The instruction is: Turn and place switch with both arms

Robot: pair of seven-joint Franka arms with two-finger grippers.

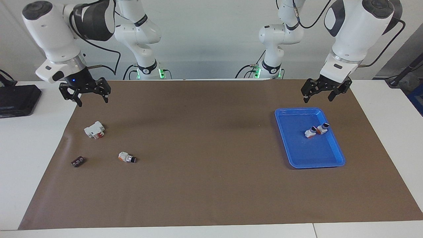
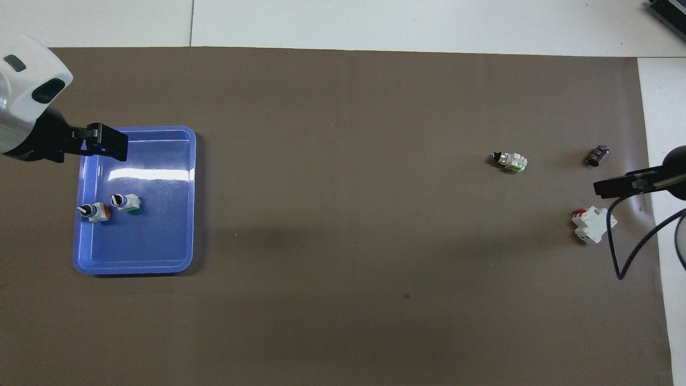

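One switch [image 1: 127,157] with a white body, orange-red base and black knob lies on its side on the brown mat toward the right arm's end; it also shows in the overhead view [image 2: 511,160]. Two similar switches [image 1: 310,132] [image 1: 323,128] lie side by side in the blue tray [image 1: 310,158], also seen from overhead [image 2: 95,211] [image 2: 126,202]. My left gripper [image 1: 318,97] hangs open and empty in the air by the tray [image 2: 155,246]. My right gripper [image 1: 93,100] hangs open and empty above the mat, over nothing, with the white block closest.
A larger white block with a red part [image 1: 94,129] and a small dark cylinder lie on the mat near the loose switch. A black box [image 1: 16,99] sits off the mat at the right arm's end.
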